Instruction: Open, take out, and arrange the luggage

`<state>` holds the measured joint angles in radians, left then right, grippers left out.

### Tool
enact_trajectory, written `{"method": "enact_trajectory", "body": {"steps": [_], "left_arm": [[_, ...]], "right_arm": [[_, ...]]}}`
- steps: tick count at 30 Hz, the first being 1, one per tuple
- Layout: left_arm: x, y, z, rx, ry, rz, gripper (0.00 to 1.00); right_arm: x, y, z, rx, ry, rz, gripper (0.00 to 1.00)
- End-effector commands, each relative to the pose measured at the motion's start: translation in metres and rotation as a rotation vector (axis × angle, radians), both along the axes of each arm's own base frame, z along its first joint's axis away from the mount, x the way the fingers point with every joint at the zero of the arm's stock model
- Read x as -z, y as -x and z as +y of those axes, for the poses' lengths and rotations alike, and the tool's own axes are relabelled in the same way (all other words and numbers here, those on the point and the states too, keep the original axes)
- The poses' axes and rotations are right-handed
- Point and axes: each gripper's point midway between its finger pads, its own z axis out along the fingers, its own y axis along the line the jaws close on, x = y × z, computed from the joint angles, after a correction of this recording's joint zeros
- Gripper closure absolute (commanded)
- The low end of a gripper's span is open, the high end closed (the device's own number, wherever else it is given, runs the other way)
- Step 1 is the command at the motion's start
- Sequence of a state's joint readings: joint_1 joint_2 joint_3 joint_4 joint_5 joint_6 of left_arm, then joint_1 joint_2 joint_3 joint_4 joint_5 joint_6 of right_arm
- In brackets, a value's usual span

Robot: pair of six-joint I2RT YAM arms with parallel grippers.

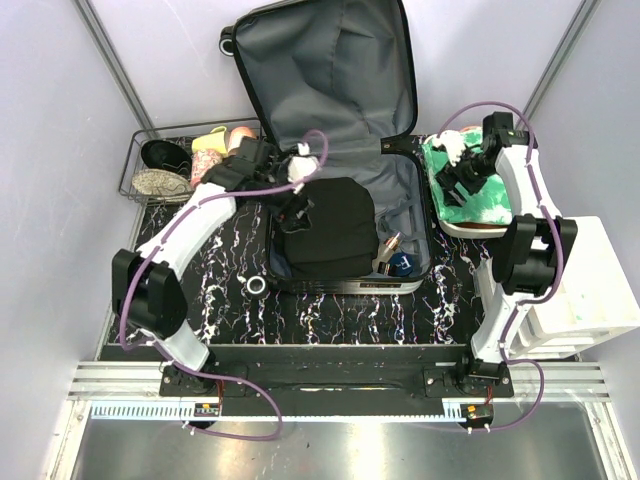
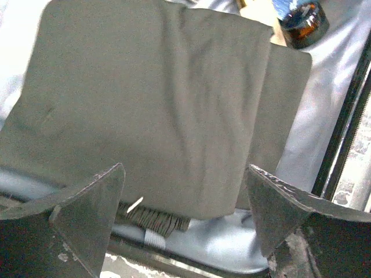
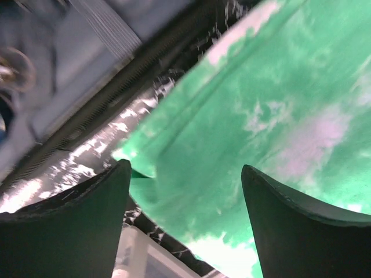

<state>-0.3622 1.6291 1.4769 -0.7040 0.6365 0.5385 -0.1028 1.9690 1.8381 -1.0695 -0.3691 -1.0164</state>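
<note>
Left tool (image 2: 185, 169) wide over open luggage (image 1: 330, 70), right tool (image 3: 185, 168) wide beside it

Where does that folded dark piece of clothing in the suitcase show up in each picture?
Top external: the folded dark garment lies mid-picture, in the lower half of the open luggage.
Left wrist: it fills most of the picture.
Right wrist: not in it.
Shared landmark: the luggage's dark zip rim.

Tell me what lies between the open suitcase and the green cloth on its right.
Only a narrow bare strip of black marbled table. The right wrist view shows it between the suitcase rim and the green cloth.
</note>
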Motion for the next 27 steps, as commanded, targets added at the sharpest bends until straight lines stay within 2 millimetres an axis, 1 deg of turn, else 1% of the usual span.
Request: {"method": "enact_trajectory", "body": {"steps": [1, 2, 3, 4, 5, 6, 7, 9, 10, 11, 12, 13, 14, 15, 16, 17, 18, 19, 20, 21, 22, 24, 25, 26, 27], "left_arm": [[0.011, 0.001, -0.035, 0.167, -0.097, -0.127, 0.16], [0.02, 0.005, -0.042, 0.201, -0.107, -0.12, 0.17], [0.028, 0.009, -0.047, 0.253, -0.124, -0.137, 0.18], [0.036, 0.02, -0.058, 0.311, -0.135, -0.142, 0.18], [0.047, 0.023, -0.062, 0.349, -0.154, -0.144, 0.17], [0.059, 0.028, -0.063, 0.398, -0.185, -0.161, 0.16], [0.065, 0.033, -0.069, 0.431, -0.198, -0.17, 0.14], [0.087, 0.033, -0.068, 0.461, -0.244, -0.169, 0.09], [0.092, 0.031, -0.07, 0.466, -0.251, -0.181, 0.08], [0.104, 0.028, -0.069, 0.467, -0.268, -0.17, 0.07], [0.113, 0.027, -0.067, 0.475, -0.285, -0.171, 0.07], [0.121, 0.024, -0.064, 0.472, -0.308, -0.176, 0.08], [0.132, 0.023, -0.063, 0.48, -0.326, -0.168, 0.09], [0.14, 0.024, -0.06, 0.487, -0.34, -0.16, 0.1], [0.144, 0.019, -0.06, 0.477, -0.35, -0.173, 0.14], [0.148, 0.018, -0.059, 0.474, -0.355, -0.171, 0.16], [0.152, 0.019, -0.059, 0.477, -0.357, -0.168, 0.19], [0.151, 0.016, -0.061, 0.476, -0.348, -0.182, 0.28], [0.151, 0.016, -0.061, 0.474, -0.344, -0.181, 0.34], [0.147, 0.015, -0.063, 0.467, -0.33, -0.183, 0.43], [0.143, 0.015, -0.066, 0.465, -0.293, -0.172, 0.57], [0.126, 0.01, -0.071, 0.446, -0.237, -0.162, 0.69], [0.121, 0.014, -0.07, 0.45, -0.207, -0.124, 0.72], [0.117, 0.014, -0.069, 0.444, -0.191, -0.101, 0.8], [0.104, 0.009, -0.073, 0.436, -0.167, -0.098, 0.83]], "right_arm": [[-0.095, 0.003, 0.048, 0.081, -0.209, -0.182, 0.14], [-0.103, 0.007, 0.057, 0.121, -0.288, -0.164, 0.14], [-0.108, 0.009, 0.063, 0.135, -0.324, -0.165, 0.14], [-0.111, 0.016, 0.069, 0.145, -0.357, -0.157, 0.14], [-0.114, 0.022, 0.077, 0.154, -0.405, -0.138, 0.14], [-0.118, 0.021, 0.081, 0.151, -0.423, -0.158, 0.14], [-0.114, 0.03, 0.085, 0.153, -0.434, -0.146, 0.14], [-0.115, 0.032, 0.088, 0.14, -0.452, -0.173, 0.13], [-0.11, 0.039, 0.09, 0.139, -0.457, -0.166, 0.11], [-0.109, 0.042, 0.092, 0.133, -0.465, -0.168, 0.11], [-0.109, 0.041, 0.093, 0.122, -0.47, -0.188, 0.1], [-0.104, 0.049, 0.094, 0.114, -0.475, -0.183, 0.09], [-0.104, 0.051, 0.096, 0.101, -0.485, -0.194, 0.07], [-0.107, 0.048, 0.097, 0.086, -0.492, -0.237, 0.05], [-0.102, 0.056, 0.099, 0.08, -0.497, -0.244, 0.04], [-0.103, 0.058, 0.101, 0.065, -0.513, -0.261, 0.02], [-0.109, 0.052, 0.103, 0.045, -0.52, -0.324, 0.02], [-0.104, 0.059, 0.104, 0.044, -0.53, -0.337, 0.01], [-0.105, 0.061, 0.106, 0.032, -0.547, -0.358, 0.0], [-0.111, 0.058, 0.108, 0.003, -0.556, -0.412, 0.0], [-0.106, 0.064, 0.111, -0.013, -0.566, -0.417, 0.0], [-0.108, 0.067, 0.118, -0.072, -0.574, -0.463, 0.0], [-0.102, 0.072, 0.123, -0.105, -0.571, -0.46, 0.0], [-0.099, 0.075, 0.127, -0.161, -0.552, -0.479, 0.0], [-0.095, 0.077, 0.129, -0.182, -0.543, -0.479, 0.0]]}}
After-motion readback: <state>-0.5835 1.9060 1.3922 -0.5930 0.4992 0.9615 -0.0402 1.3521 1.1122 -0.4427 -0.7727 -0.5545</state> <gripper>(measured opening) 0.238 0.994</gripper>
